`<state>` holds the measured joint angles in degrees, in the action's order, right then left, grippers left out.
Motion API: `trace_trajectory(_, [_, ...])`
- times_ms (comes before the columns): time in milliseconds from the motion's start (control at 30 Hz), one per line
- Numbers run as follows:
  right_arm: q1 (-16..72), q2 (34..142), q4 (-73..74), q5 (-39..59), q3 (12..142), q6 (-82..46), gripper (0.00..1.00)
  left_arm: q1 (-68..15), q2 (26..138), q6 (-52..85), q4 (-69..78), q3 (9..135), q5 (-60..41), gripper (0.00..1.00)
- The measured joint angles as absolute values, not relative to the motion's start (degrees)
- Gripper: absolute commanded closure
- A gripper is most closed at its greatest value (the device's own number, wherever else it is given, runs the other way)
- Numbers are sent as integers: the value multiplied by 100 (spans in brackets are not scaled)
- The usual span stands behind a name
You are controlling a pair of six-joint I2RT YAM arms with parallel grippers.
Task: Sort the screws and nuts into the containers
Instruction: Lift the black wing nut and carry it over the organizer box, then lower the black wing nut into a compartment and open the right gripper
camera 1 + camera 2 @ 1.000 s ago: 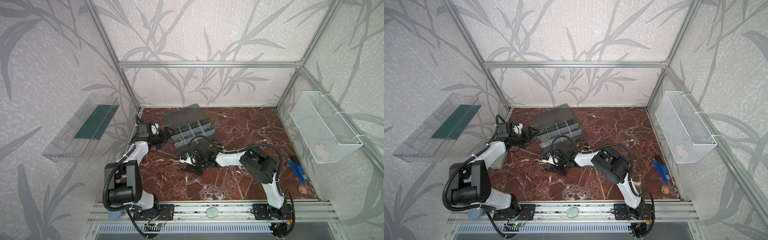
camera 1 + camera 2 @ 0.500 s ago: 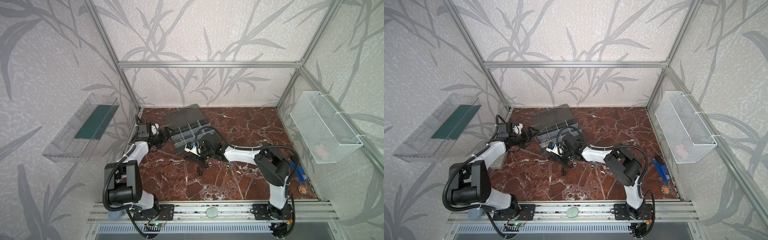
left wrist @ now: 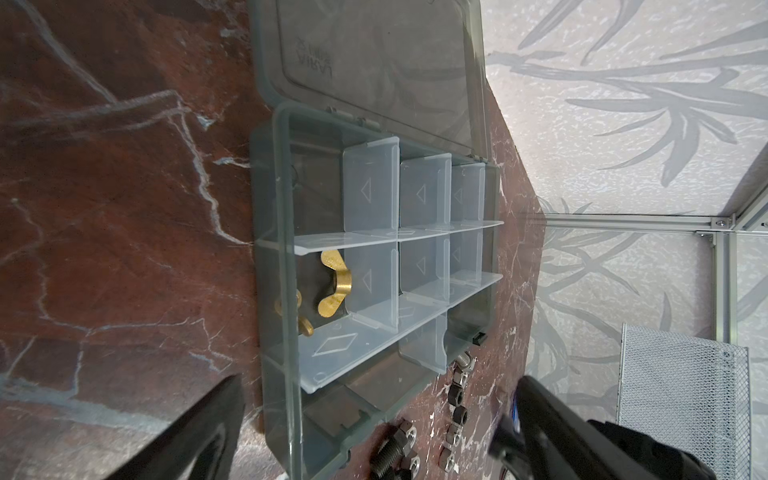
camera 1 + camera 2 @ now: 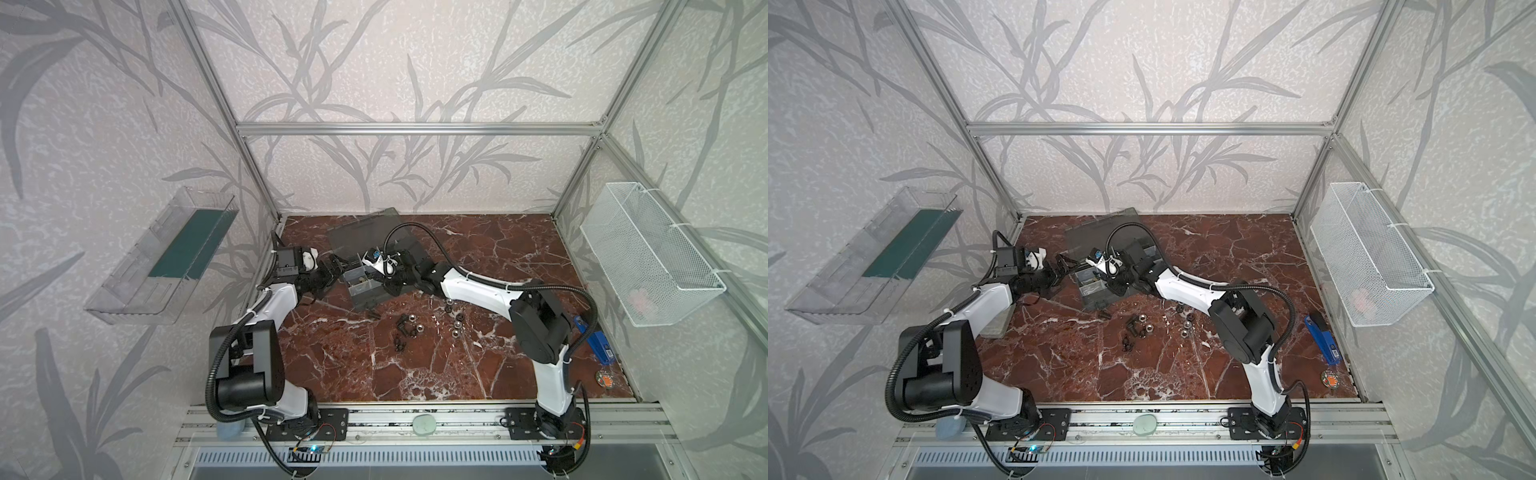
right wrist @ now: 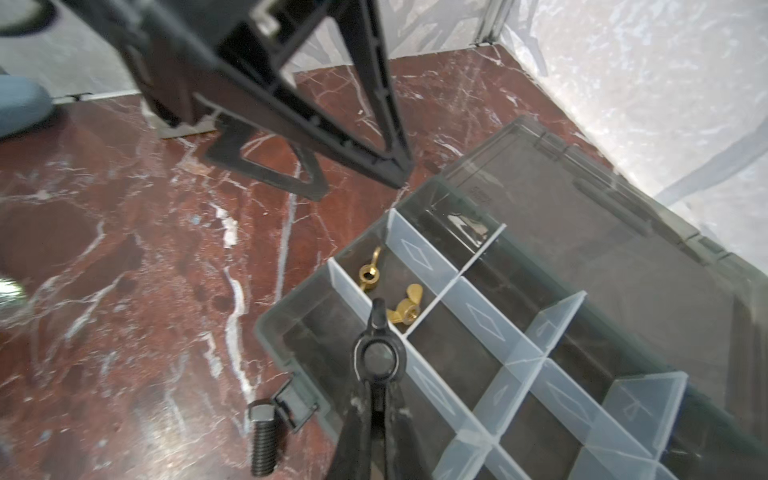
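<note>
Top and wrist camera views of a two-armed robot sorting hardware on a dark red marble table (image 4: 415, 374). An open dark grey organizer case (image 5: 270, 328) sits towards the back left, its smoky lid (image 4: 365, 232) lying flat behind it and clear dividers splitting it into small square containers (image 5: 478, 320). The right gripper (image 5: 376, 380) is pinched shut on what looks like a black wing nut (image 5: 376, 353). It hovers over the case, just at the divider beside the cell holding two brass wing nuts (image 5: 405, 309). The left gripper (image 3: 378, 379) has its fingers spread wide and holds nothing, poised just beside the near end of the case. Loose nuts (image 4: 457, 325) remain scattered on the table in front of the case. One of the screws (image 5: 264, 436), black, lies just beside the case latch. Likely risks: the held nut hangs almost over a divider. Released there, it could strike the wall and tip into the neighbouring cell or bounce onto the table. The case looks light, so a nudge from either gripper could slide it and throw off the aim. The two grippers are near each other at that end of the case. A careless reach by either arm could knock them together.
</note>
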<state>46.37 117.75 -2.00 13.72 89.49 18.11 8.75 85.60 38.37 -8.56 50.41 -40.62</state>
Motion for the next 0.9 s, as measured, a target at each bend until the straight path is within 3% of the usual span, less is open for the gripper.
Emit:
trace_trajectory(367, [4405,12674,-534,403,9749,1848,100,875,8560,3835,-856,5041,-4075,0])
trace_trajectory(900, [4307,12999,-676,351,10147,1758,100,878,8560,3835,-856,5041,-4125,1])
